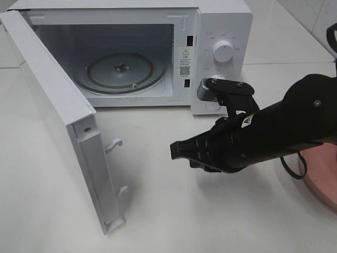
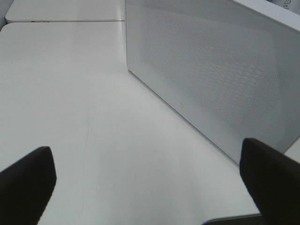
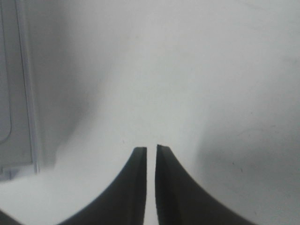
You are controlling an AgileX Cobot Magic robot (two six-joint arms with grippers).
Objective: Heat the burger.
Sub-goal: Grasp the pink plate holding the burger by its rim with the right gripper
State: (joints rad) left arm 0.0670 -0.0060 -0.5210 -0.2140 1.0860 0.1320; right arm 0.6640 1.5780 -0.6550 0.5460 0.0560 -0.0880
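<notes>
A white box-shaped microwave oven [image 1: 224,23] stands at the back of the white table [image 1: 158,216]. Its white door [image 1: 50,100] is swung wide open towards the left of the exterior view, with two white latch hooks [image 1: 114,144] jutting from its free edge. On the control panel a round white knob [image 1: 223,51] shows. Below it, the black right arm and its camera bracket lie across the panel and hide most of what sits there. The same arm covers part of a flat pink round plate [image 1: 322,182] at the right edge of the table; the part in view shows only its own pink surface.

The oven cavity holds a round clear glass turntable [image 1: 121,71], and nothing else shows on it. A warning sticker with a square code [image 1: 185,61] sits on the frame beside the cavity.

The right gripper [image 1: 175,150] points left, low over bare table in front of the oven and apart from the door. In its wrist view its fingertips [image 3: 139,157] stand almost together with a thin slit between them, and they grasp nothing.

The left gripper [image 2: 149,183] is spread wide, its dark fingertips [image 2: 28,180] at opposite edges of its wrist view, with only table between them. Ahead of it stands a white panel with a fine dotted pattern [image 2: 211,70].

The burger shows in none of the views.
</notes>
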